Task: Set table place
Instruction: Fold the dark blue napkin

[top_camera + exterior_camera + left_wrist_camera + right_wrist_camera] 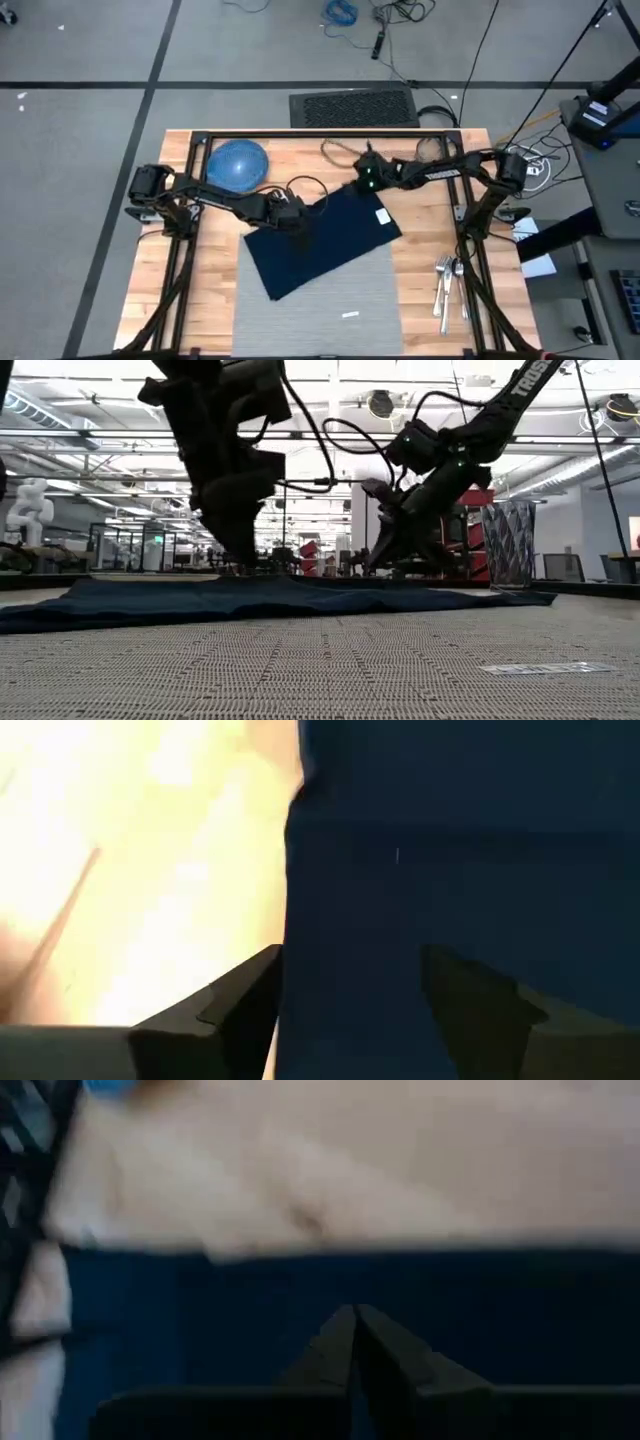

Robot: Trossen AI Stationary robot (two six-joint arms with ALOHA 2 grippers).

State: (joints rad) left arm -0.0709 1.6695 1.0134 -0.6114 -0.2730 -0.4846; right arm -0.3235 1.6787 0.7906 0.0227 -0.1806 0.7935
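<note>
placemat (300,660) | navy napkin (320,240) across it (askew) | forks (447,283) beside

Table (210,300): light butcher-block wood, black frame rails. Place (330,310): flat light-grey woven placemat, small white tag, lying at the table's near-centre edge, far end covered by dark cloth.

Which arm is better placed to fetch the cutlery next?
Probably the right: the cutlery lies on the table's right side, below the right gripper, while the left gripper is over the napkin's far edge.
</note>
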